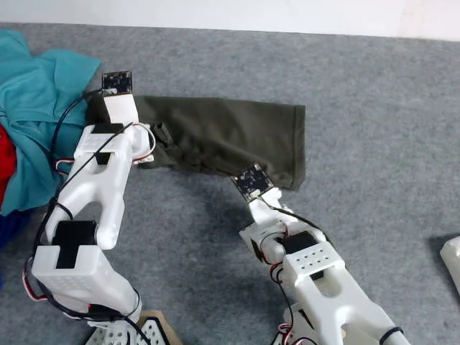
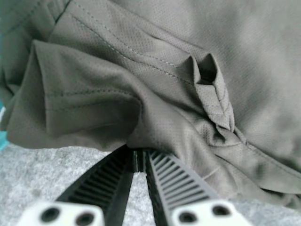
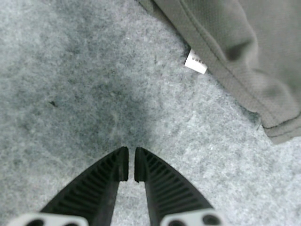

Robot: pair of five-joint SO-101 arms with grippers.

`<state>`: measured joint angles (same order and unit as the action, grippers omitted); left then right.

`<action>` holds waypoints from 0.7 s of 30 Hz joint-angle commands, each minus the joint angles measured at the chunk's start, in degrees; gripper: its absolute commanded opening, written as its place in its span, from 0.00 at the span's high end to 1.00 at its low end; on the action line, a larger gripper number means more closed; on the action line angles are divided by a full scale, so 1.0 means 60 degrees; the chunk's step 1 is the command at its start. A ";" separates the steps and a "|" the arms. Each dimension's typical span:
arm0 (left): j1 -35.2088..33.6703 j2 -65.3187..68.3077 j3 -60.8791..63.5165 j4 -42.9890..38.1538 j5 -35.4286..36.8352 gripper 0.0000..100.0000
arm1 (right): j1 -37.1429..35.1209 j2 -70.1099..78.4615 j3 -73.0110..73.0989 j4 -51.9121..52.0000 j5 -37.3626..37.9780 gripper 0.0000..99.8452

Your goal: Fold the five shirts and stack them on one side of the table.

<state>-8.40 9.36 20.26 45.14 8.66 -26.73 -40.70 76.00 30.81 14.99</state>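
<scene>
lying flat across the middle of the grey counter (image 1: pixel 374 108), the olive shirt (image 1: pixel 230 136) is stretched sideways, with one end squared off and the other end bunched into folds and a seam ridge. the left tool (image 2: pixel 138 162) sits at that bunched end, its ribbed fingers clenched together with the tips right against the cloth's edge; whether any fabric is caught between them cannot be told. the right tool (image 3: pixel 131 165) is also clenched, its tips almost meeting, over bare counter just beside the shirt's lower hem, where a small white tag (image 3: pixel 196 62) pokes out. at the counter's left edge a teal shirt (image 1: pixel 36 93) lies crumpled, touching the olive one, with a red cloth (image 1: pixel 6 162) and a blue cloth (image 1: pixel 11 230) beside it. a white object (image 1: pixel 453 259) sits at the right edge.
</scene>
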 commanded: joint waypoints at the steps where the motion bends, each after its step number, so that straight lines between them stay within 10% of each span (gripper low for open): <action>1: 0.0183 -0.0359 -0.0652 -0.0176 -0.0044 0.99 | -0.0066 -0.0242 -0.0037 0.0081 0.0117 0.96; 21: 0.0154 0.2117 -0.3524 -0.1993 -0.0029 0.99 | -0.0066 -0.0242 -0.0022 0.0081 0.0117 0.96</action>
<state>-8.40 19.91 6.55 34.15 8.66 -26.73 -40.70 76.00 30.81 14.99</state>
